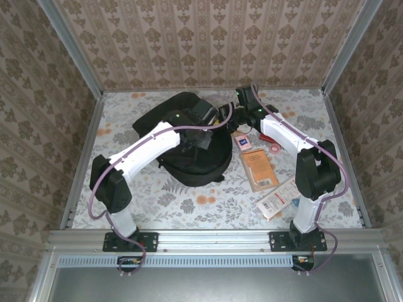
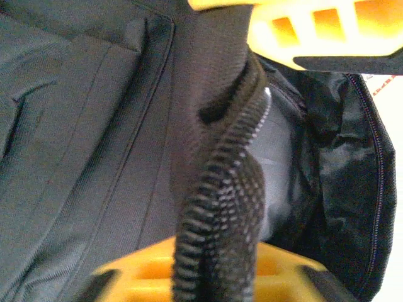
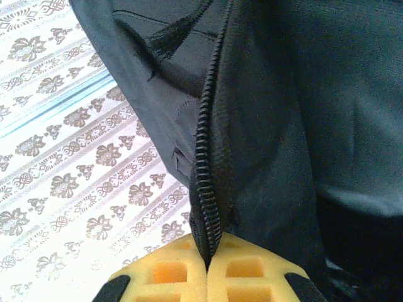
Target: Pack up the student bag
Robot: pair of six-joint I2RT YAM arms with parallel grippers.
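On the flowered table (image 1: 189, 204) the black student bag (image 1: 198, 160) is laid at the middle, toward the far side. Its zipper edge (image 2: 220, 207) is pinched by the left gripper (image 2: 245, 157). The jaws of the right gripper (image 3: 208, 270) are pressed together on a zipper edge too.

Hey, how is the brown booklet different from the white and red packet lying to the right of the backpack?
The brown booklet is plain orange-brown; the white and red packet is pale with red print. The booklet lies close beside the student bag; the packet sits farther from it, nearer the front edge. The booklet runs roughly front to back; the packet lies slanted. Both lie flat on the table, outside the bag.
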